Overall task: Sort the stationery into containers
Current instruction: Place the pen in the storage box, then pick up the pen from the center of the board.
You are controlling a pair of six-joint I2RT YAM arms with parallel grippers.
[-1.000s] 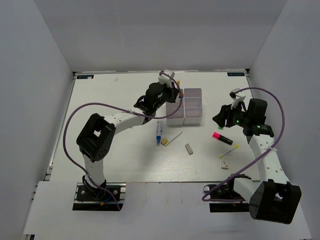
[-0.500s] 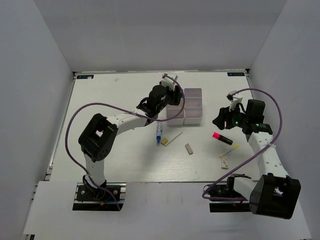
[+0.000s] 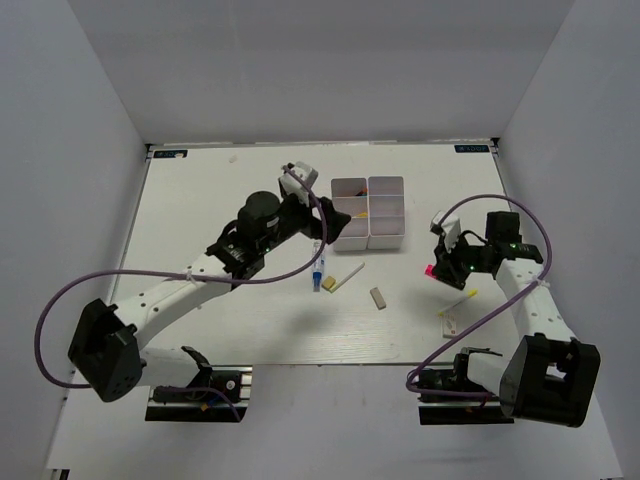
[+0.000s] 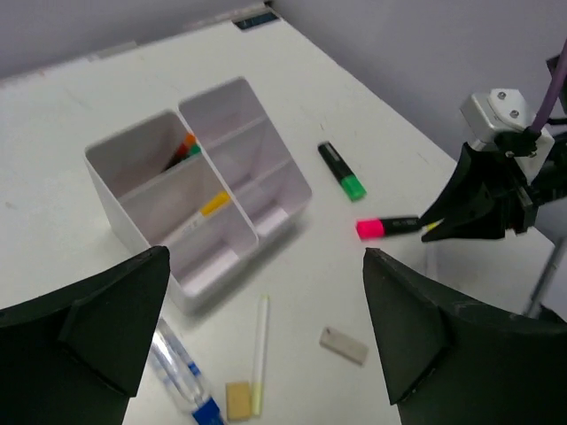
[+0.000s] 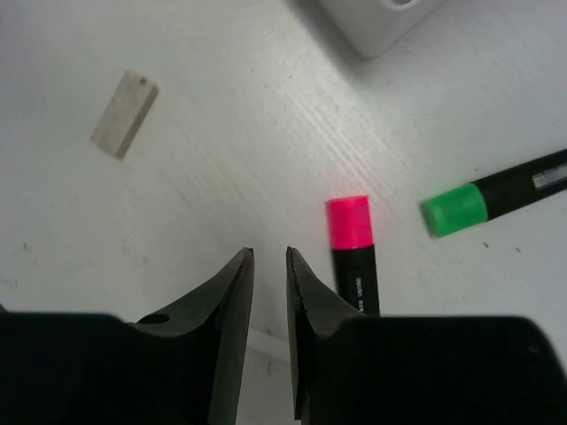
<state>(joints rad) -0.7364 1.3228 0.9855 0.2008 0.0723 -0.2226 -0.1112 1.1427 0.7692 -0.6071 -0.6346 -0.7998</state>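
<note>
- The white organiser tray [image 4: 276, 215] stands on the tabletop [image 3: 220, 190] toward the far middle. It has six square compartments in two rows of three.
- One end compartment holds orange and green tips [image 4: 183, 149]. The middle compartment of the same row holds a yellow-tipped piece [image 4: 213, 204] (what these pieces are is too small to tell).
- Just in front of the tray lie the blue-white tube [image 3: 318, 262], a white stick [image 3: 348, 276] and a tan eraser [image 3: 328, 284]. The eraser sits right at the stick's near end, between stick and tube.
- The grey eraser [image 3: 378, 297] lies flat a little apart to their right.
- To the right of the tray the green marker [image 4: 341, 171], black-bodied with a green end, lies flat. The pink highlighter [image 5: 353, 243] lies near it but not touching.
- Nearer the front right are a thin yellow-tipped stick [image 3: 458, 300] and a small tan block [image 3: 450, 323], close together.
- The right gripper [image 5: 268, 257] is low over the tabletop just beside the highlighter's pink end. Its jaws are almost together, with only a narrow slit between them and nothing in it. The highlighter lies outside them.
- The left gripper [image 4: 266, 254] hangs above the tabletop at the tray's left side, over the tube. Its jaws are wide apart and hold nothing.
</note>
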